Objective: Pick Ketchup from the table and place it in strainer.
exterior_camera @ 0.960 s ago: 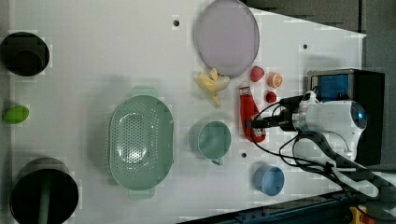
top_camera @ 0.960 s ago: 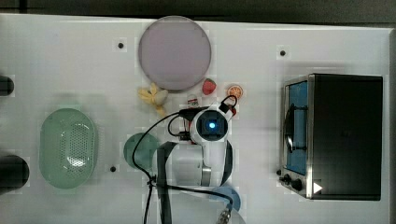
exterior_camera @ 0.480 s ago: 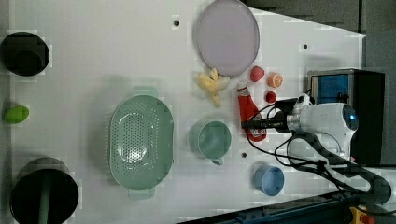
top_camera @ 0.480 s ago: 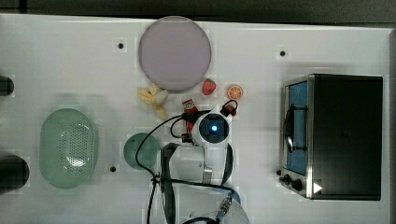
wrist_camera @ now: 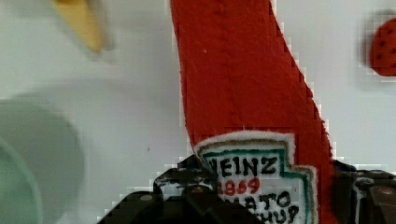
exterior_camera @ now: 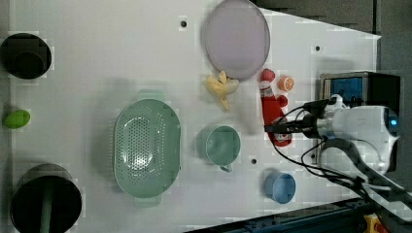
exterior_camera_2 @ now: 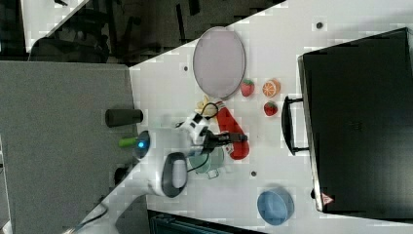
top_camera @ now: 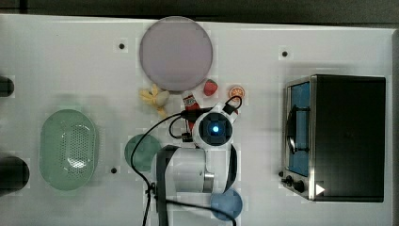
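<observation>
Currently the end effector [wrist_camera: 261, 205] is closed on the Ketchup [exterior_camera: 272, 114] at its label — bottle lifted off the counter [exterior_camera: 97, 63]. Keep lifting vertically before traversing toward the strainer [exterior_camera: 145, 148] — clear the green cup [exterior_camera: 222, 145].

top view: straight down from overhead, most of the white table [top_camera: 56, 56] in frame
left view: high, steep, from one long side; the toaster oven [exterior_camera: 362, 90] at the left view's right
right view: high, from the opposite side, table slanting
wrist view: very close, on the Ketchup [wrist_camera: 247, 93]
shared: plate [top_camera: 175, 52], strainer [exterior_camera: 145, 148] in top and left views
</observation>
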